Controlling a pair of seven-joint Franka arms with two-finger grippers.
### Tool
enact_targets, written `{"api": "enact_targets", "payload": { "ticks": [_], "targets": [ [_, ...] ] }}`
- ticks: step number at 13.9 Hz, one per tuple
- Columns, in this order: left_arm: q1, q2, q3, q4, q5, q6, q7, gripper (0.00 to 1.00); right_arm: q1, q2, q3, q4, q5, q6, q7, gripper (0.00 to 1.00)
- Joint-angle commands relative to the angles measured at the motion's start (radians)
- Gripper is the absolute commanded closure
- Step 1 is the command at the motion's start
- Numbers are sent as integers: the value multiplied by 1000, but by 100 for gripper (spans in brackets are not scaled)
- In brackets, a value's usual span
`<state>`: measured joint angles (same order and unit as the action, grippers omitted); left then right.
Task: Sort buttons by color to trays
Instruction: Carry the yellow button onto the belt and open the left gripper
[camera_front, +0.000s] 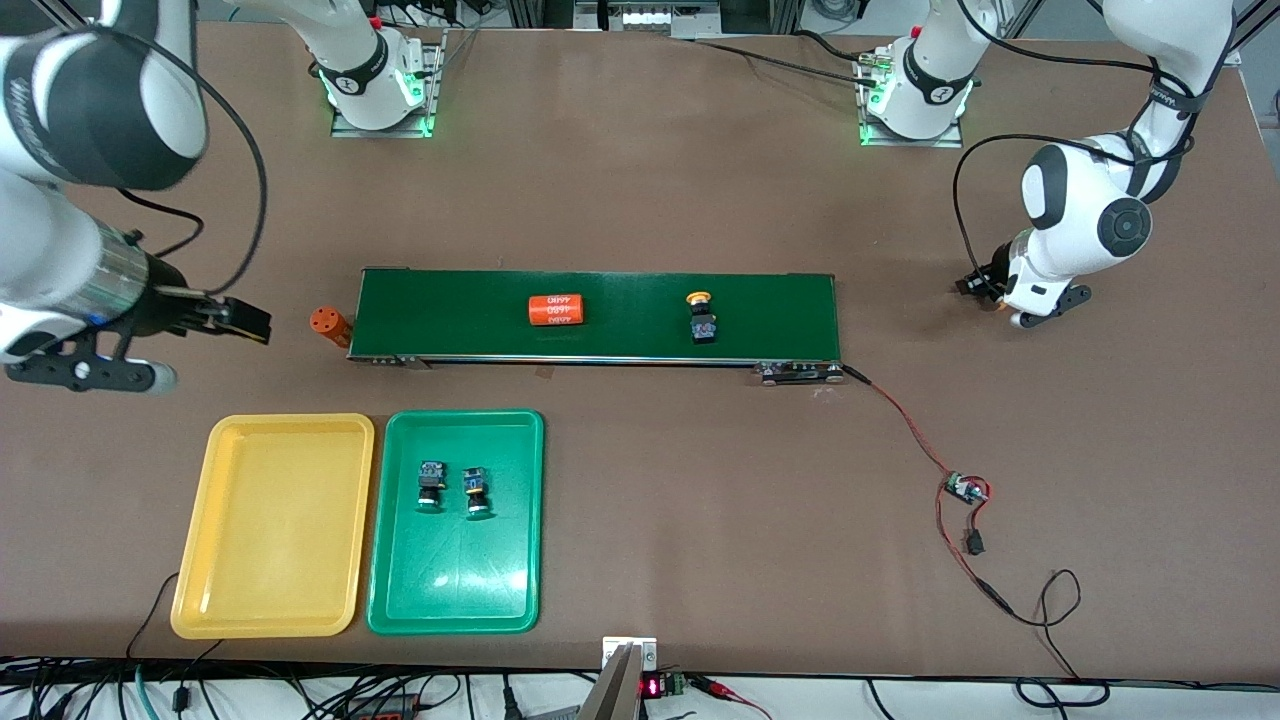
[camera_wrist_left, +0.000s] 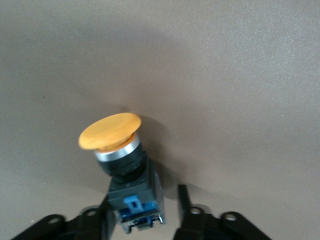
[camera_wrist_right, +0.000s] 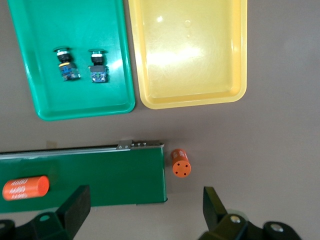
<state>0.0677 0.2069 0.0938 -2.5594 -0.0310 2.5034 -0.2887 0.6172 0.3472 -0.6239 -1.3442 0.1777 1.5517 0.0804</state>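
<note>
A yellow-orange-capped button (camera_wrist_left: 122, 165) lies on the bare brown table between the fingers of my left gripper (camera_wrist_left: 145, 210). One finger touches its black-and-blue body; the other finger (camera_wrist_left: 183, 200) stands a small gap away. In the front view that gripper (camera_front: 978, 288) sits low at the left arm's end of the table and the arm hides its button. A second yellow-capped button (camera_front: 703, 318) lies on the belt. Two green-capped buttons (camera_front: 430, 485) (camera_front: 477, 490) lie in the green tray (camera_front: 455, 590). The yellow tray (camera_front: 275, 540) beside it holds nothing. My right gripper (camera_wrist_right: 142, 205) hangs open over the table by the belt's end.
The dark-green conveyor belt (camera_front: 600, 340) carries an orange "4680" cylinder (camera_front: 555, 310). Another orange cylinder (camera_front: 330, 325) stands just off the belt's end, under the right gripper. Red and black wires with a small board (camera_front: 965, 490) trail from the belt's other end toward the table's front edge.
</note>
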Motion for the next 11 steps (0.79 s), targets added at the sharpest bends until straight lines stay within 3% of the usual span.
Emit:
{"api": "enact_targets", "payload": {
  "ticks": [1, 4, 6, 7, 11],
  "targets": [
    [6, -41, 6, 8, 19, -41, 20, 81, -52, -4, 115, 14, -53, -7, -5, 0],
    [6, -84, -5, 60, 20, -118, 22, 82, -310, -33, 396, 17, -185, 7, -21, 0],
    [-3, -89, -31, 134, 22, -202, 20, 82, -443, -60, 517, -15, -221, 5, -28, 0],
    [-3, -87, -70, 172, 20, -240, 19, 82, -494, -88, 553, -57, -225, 11, -30, 0],
    [-6, -83, -283, 283, 3, -316, 10, 82, -487, -155, 559, -165, -230, 68, -27, 0]
  ]
}}
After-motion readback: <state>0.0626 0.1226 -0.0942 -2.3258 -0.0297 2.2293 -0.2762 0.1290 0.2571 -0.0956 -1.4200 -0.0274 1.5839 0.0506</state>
